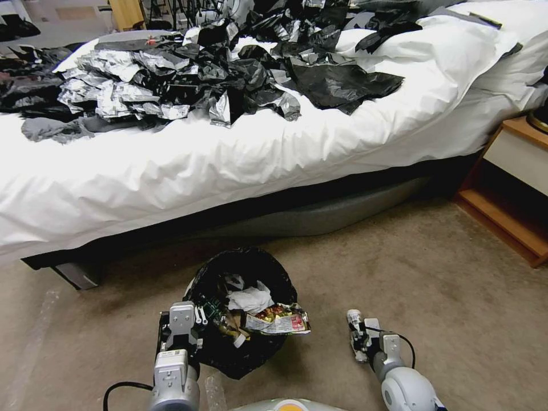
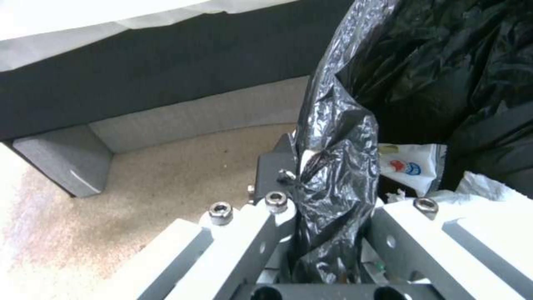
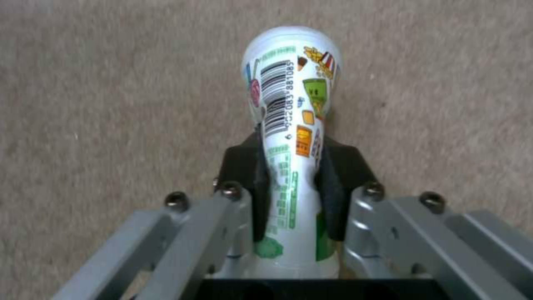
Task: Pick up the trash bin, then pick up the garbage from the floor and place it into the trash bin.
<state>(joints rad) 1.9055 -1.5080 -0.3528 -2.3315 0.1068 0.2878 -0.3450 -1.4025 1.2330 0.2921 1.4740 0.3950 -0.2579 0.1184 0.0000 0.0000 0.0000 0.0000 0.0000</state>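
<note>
Trash bin (image 1: pixel 242 311) is held above carpet (image 1: pixel 445 285) just before the bed (image 1: pixel 228 165), stuffed with tissue (image 1: pixel 249 298) and a wrapper (image 1: pixel 279 319). Left gripper (image 1: pixel 191 322) clamps its bag-lined rim. Right gripper (image 1: pixel 358 338), beside the bin, pinches a small plastic bottle (image 3: pixel 289 125). Nightstand (image 1: pixel 508 188) far right; black bags (image 1: pixel 228 68) on bed.

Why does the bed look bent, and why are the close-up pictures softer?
Head view: a wide lens bows the bed. Left wrist view: glare glints on the trash bin liner. Right wrist view: the carpet blurs; the bottle barcode stays readable.
</note>
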